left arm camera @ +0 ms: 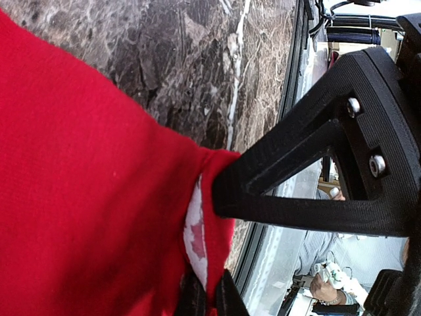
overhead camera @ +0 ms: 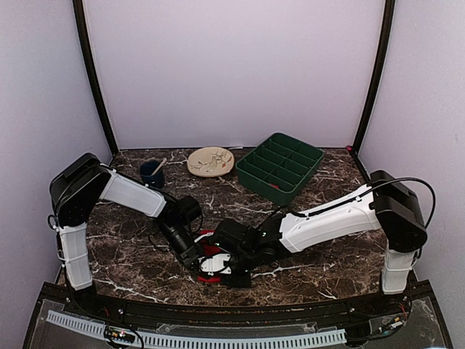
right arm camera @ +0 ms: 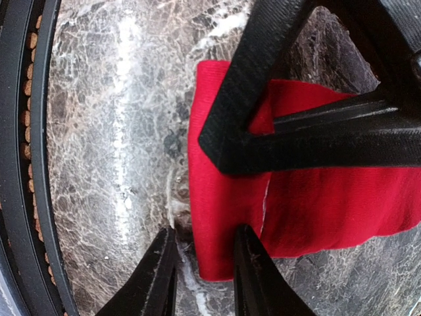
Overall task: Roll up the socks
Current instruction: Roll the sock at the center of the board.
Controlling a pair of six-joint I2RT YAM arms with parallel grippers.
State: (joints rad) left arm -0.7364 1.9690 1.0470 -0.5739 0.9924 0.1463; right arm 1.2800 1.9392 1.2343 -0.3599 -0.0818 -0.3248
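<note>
The top external camera looked down from above and behind the arms [overhead camera: 327, 218] and covered the whole table [overhead camera: 349, 262] from a distance. Each wrist camera sat close above the tabletop, sighting along its own fingers [left arm camera: 296, 214]. All three views shared the socks [overhead camera: 211, 250].

my left gripper [overhead camera: 195, 254] and my right gripper [overhead camera: 218, 273] crowd one patch at the front middle of the dark marbled table [overhead camera: 320, 262]. they are almost touching over the bright red fabric socks [overhead camera: 211, 250], so nothing else could pass between them. the black rail [overhead camera: 240, 309] along the near edge runs close to that spot. beyond my right arm [overhead camera: 334, 214] the marble lies bare toward the side wall, and there is open room left of my left forearm [overhead camera: 131, 195] too. along the back stand a green plastic compartment tray [overhead camera: 270, 187], a cream round plate [overhead camera: 195, 166] and a dark blue cup [overhead camera: 151, 173], with a gap only between the cup and the plate.
</note>
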